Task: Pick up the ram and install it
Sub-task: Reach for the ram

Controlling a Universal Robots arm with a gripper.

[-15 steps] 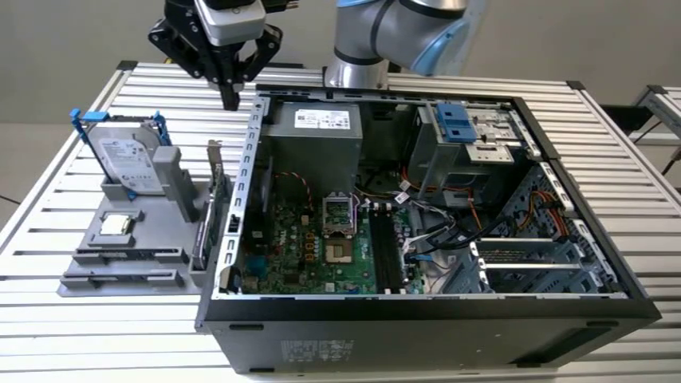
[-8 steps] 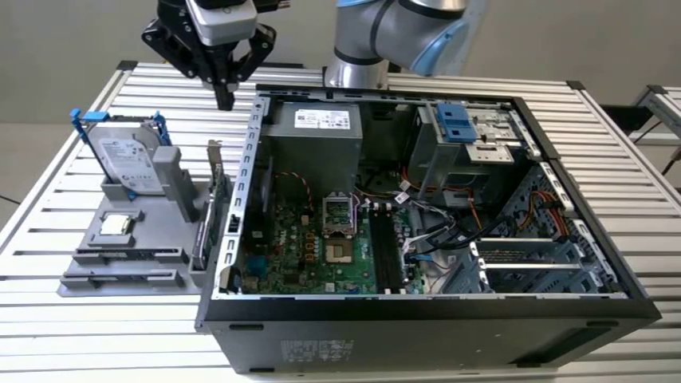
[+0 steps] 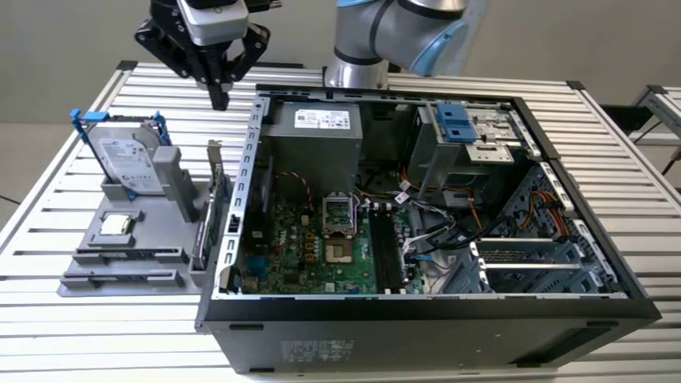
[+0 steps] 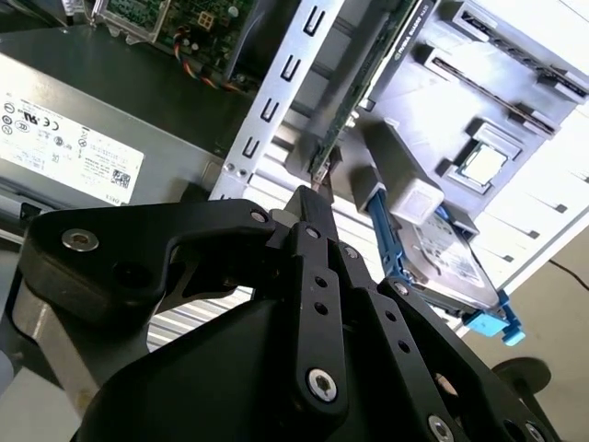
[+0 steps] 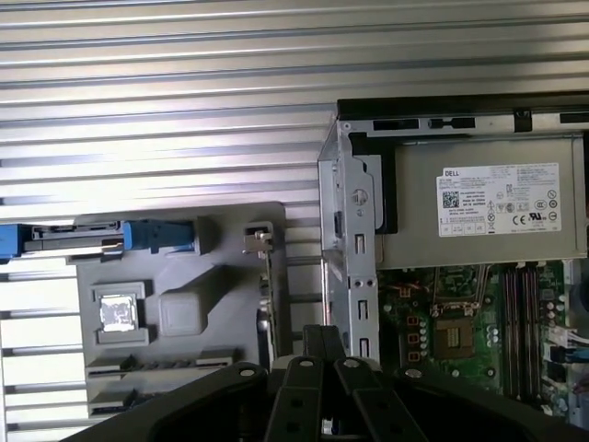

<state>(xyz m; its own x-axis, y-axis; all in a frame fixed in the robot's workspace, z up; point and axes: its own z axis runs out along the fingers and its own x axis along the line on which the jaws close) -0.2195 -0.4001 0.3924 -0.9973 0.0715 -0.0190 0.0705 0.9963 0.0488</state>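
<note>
Gripper (image 3: pixel 220 101) hangs above the grey holder (image 3: pixel 159 233), over its far corner on the exterior view's right. Both fingers point down and are pressed together, with nothing pinched between them. The tips also meet in the first wrist view (image 5: pixel 322 337).

Ram (image 3: pixel 130 256): best read is a thin dark edge seated in 1 of 2 long slots at the holder's near end. Colour not discernible. Well apart from the gripper.

- Hard drive (image 3: pixel 126 159) with blue rails stands tilted at the holder's far end.
- Processor chip (image 3: pixel 117 225) lies flat in the holder's middle pocket.
- Open computer case (image 3: pixel 426 313) lies just beside the holder, at the exterior view's right.
</note>
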